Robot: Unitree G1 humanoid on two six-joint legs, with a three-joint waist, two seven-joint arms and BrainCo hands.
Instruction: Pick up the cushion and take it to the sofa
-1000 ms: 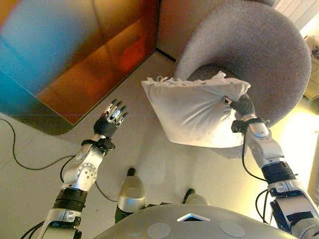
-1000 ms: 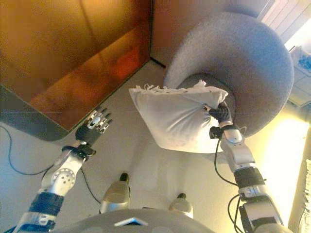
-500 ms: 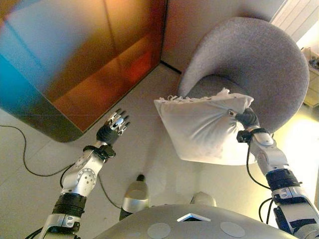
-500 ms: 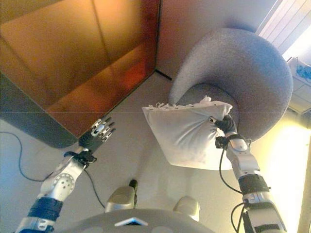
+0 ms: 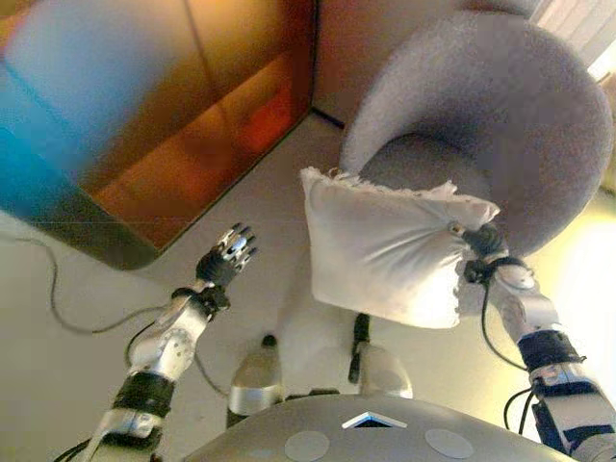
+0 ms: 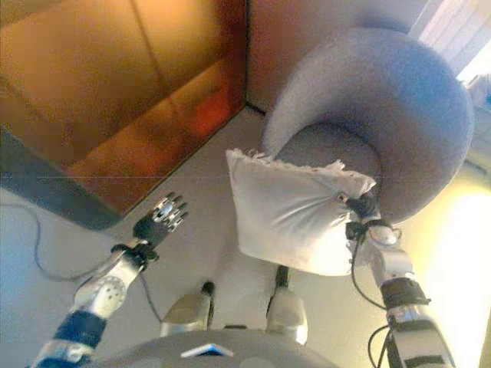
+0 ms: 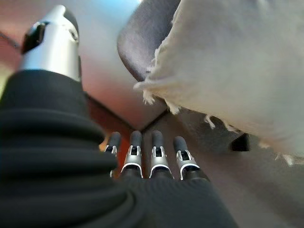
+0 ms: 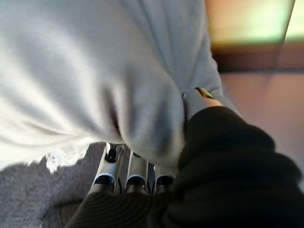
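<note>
The robot's right hand (image 5: 478, 240) pinches one side edge of a white fringed cushion (image 5: 385, 250), hanging in air before a grey round armchair (image 5: 500, 106), while the left hand (image 5: 229, 258) hovers open and empty; the one-sided grasp risks slipping.

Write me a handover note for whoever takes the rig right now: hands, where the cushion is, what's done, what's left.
Right hand: shut on the white cushion, pinching its edge; the cushion hangs off the floor in front of the grey round chair.
Left hand: open, fingers straight, holding nothing, out to the robot's left above the floor near the orange-brown panel.
Done: the cushion is picked up, carried by one hand only.
Left: take it to the sofa and put it down. The sofa is the grey round chair just ahead.
</note>
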